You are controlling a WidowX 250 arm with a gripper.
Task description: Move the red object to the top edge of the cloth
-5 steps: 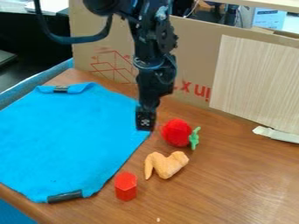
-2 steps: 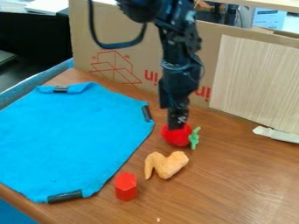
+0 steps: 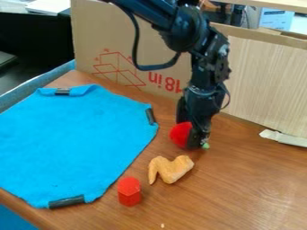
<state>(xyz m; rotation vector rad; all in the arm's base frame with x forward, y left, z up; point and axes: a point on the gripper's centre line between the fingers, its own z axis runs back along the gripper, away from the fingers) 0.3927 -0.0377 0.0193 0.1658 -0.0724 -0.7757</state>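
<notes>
Claw point(image 3: 195, 143) — at red object point(image 3: 180, 134)

A gap separates cloth point(image 3: 72, 143) and wing point(image 3: 171, 170); cardboard point(image 3: 99, 33) bars the back.

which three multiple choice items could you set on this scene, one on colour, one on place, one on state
1. What colour is the cloth? A green; B blue; C yellow
2. Where is the chicken wing? A on the cloth; B in a bowl; C on the table
3. How does the red block sit? A upright; B on its side; C leaning on the wing

1 B, its fabric is blue; 2 C, wood surrounds it; 3 A, its six-sided face points up.
</notes>
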